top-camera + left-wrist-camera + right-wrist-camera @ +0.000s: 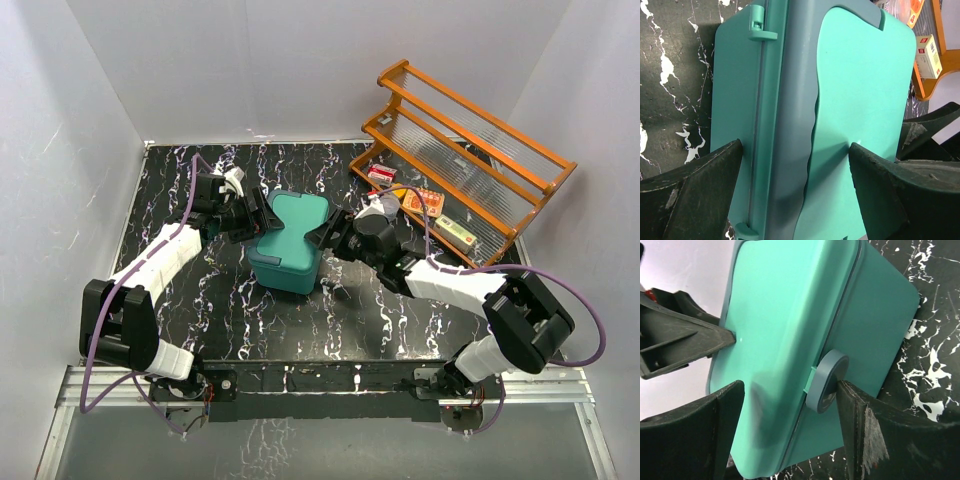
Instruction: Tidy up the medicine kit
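In the middle of the worktop [230, 320] sits the medicine kit [290, 240], lid shut. It looks hard, smooth, probably light and slippery. The left pincer [795, 147] straddles its hinge edge; the right pincer [790, 390] is open around the latch [827, 380], a good spot to hold.

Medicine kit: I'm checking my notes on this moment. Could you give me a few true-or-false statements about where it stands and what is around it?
1. The medicine kit has its lid closed. True.
2. The kit stands on the orange rack. False: it stands on the black marbled table; the rack is toward the far right corner.
3. The left pincer and right pincer are both at the kit. True.
4. The right pincer is at the hinge side. False: its fingers straddle the round front latch; the left pincer is at the hinges.
5. Small boxes lie by the rack's lowest tier. True.
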`<state>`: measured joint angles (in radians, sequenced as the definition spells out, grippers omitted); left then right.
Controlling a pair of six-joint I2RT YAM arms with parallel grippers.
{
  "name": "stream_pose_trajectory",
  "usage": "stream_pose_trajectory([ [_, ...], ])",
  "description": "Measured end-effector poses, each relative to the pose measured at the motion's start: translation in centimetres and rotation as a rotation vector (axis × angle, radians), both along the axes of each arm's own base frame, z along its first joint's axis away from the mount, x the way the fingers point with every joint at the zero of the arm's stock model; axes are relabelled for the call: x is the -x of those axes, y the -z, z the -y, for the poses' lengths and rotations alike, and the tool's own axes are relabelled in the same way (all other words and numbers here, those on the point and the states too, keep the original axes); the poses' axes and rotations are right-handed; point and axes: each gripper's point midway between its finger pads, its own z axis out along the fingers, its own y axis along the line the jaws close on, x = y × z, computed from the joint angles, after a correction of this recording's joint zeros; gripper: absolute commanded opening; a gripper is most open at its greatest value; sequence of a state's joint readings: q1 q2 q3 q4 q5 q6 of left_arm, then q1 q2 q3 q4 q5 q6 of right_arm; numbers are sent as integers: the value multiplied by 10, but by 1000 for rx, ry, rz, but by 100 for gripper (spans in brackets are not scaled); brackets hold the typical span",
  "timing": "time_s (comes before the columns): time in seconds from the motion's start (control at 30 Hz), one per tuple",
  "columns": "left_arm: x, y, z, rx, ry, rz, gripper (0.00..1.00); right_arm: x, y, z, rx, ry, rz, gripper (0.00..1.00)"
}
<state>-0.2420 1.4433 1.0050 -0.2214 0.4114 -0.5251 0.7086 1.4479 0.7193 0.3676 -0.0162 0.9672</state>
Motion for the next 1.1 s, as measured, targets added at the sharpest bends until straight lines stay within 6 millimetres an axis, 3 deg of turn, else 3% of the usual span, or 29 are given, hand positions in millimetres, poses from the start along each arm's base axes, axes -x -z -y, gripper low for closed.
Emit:
stream_pose_trajectory([
  [0.3,2,0,0,8,12,6,84,-8,0,1,214,68,-35,49],
  [0.6,2,0,-1,7,13,8,84,-10,-2,3,275,90,-63,36],
  [0.9,2,0,-1,7,13,8,84,-12,-8,2,355,83,-45,32],
  [1.1,2,0,-1,7,12,8,84,-13,-8,2,360,81,-43,49],
])
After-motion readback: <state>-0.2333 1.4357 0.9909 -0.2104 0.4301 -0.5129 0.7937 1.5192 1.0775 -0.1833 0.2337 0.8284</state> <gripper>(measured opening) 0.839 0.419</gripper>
